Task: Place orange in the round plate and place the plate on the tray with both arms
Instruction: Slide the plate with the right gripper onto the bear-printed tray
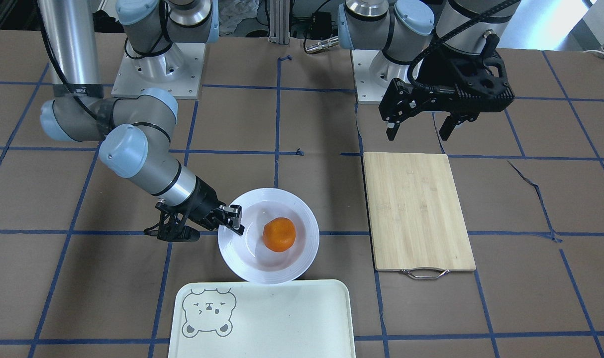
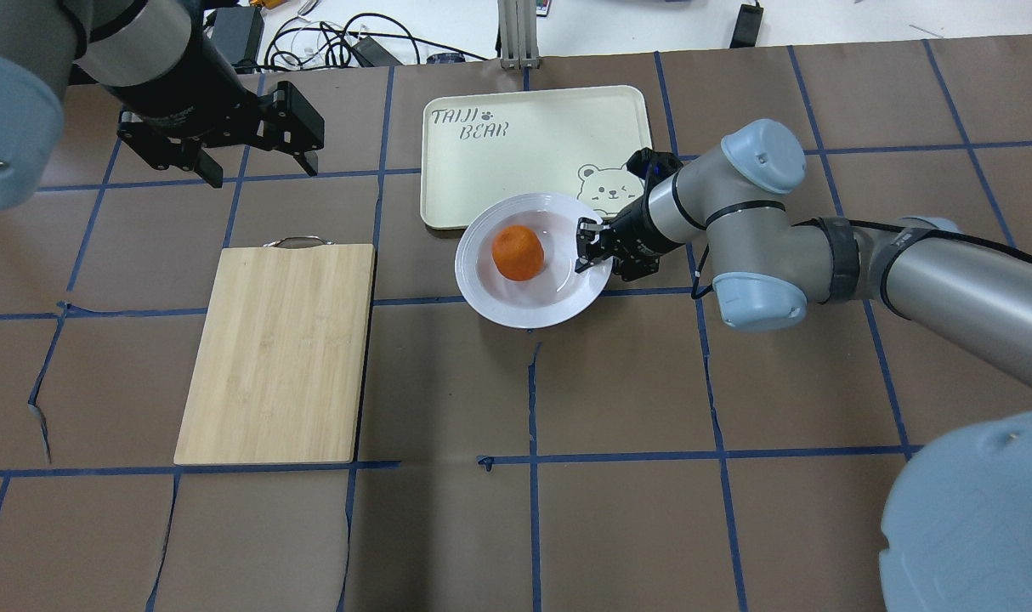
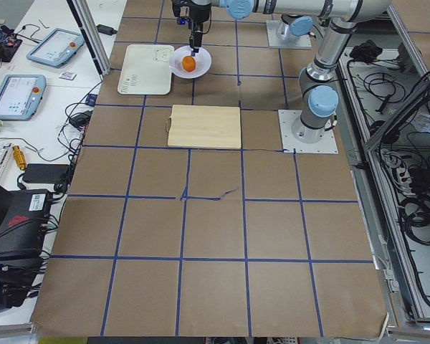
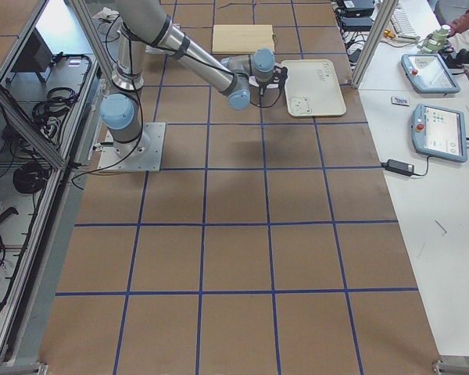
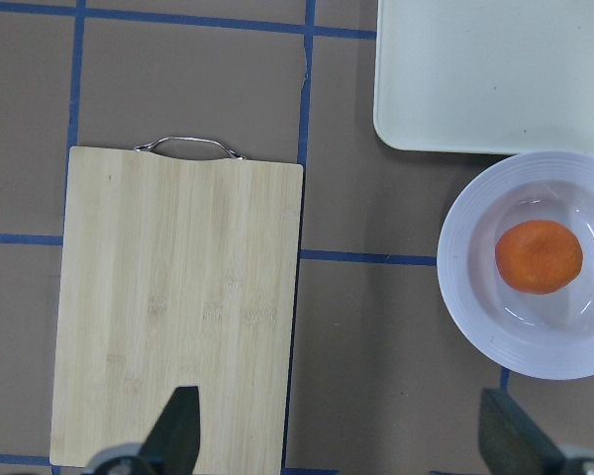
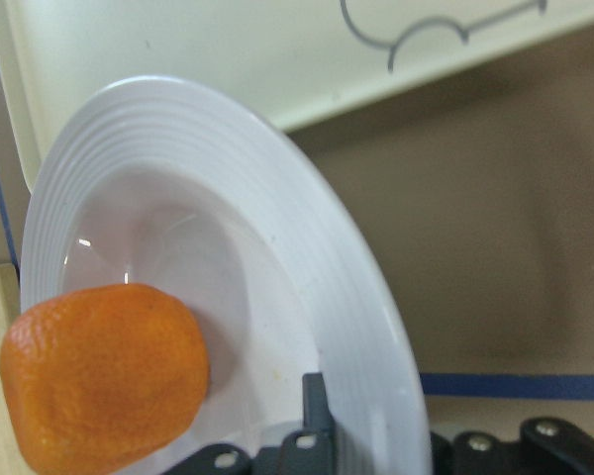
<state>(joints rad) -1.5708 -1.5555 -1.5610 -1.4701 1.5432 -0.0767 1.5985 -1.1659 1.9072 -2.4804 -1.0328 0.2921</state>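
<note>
Front-facing view. Right hand (image 1: 236, 221), left of centre: clenched on left rim of plate (image 1: 306, 219). Orange (image 1: 279, 234) in plate's sunken centre, apart from fingertips. Plate's lower edge meets top edge of tray (image 1: 282, 318), bottom centre. Bamboo board (image 1: 416, 209) right of plate, apart, flat on tabletop (image 1: 83, 278). Left hand (image 1: 419, 134), upper right: released, fingers spread, holding nothing, near board's top edge.

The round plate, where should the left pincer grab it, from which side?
The round plate: probably its wide rim on the bamboo board side, opposite the right pincer, coming in low from there. The orange sits in the centre; that edge is free.
</note>
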